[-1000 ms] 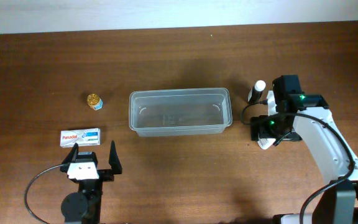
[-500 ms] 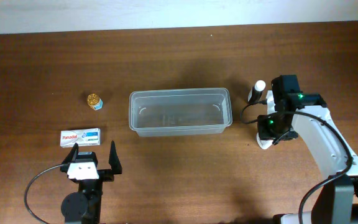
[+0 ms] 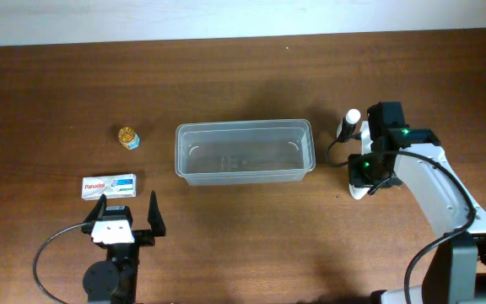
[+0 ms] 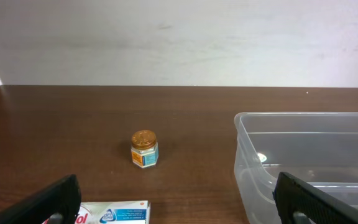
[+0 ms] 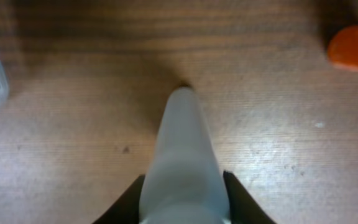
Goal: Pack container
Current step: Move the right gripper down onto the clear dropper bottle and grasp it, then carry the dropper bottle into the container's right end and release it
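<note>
The container [image 3: 243,127] is a clear rectangular tub at the table's middle, and its left end [image 4: 303,116] shows in the left wrist view. Just right of it my right gripper [image 3: 360,184] points down at the table. Its black fingers [image 5: 124,200] press both sides of a pale white tapered bottle [image 5: 182,149], whose end [image 3: 358,193] peeks out below the gripper. My left gripper [image 3: 126,209] stands open near the front left with nothing between its fingers [image 4: 48,202].
A Panadol box [image 3: 109,186] [image 4: 114,213] lies just ahead of the left gripper. A small gold-lidded jar [image 3: 128,137] [image 4: 144,148] stands further back. A dark bottle with a white cap [image 3: 350,121] stands behind the right gripper. Something orange [image 5: 353,46] lies at the right.
My right gripper has shut from wide open onto the white bottle and shifted slightly. The left arm has not moved.
</note>
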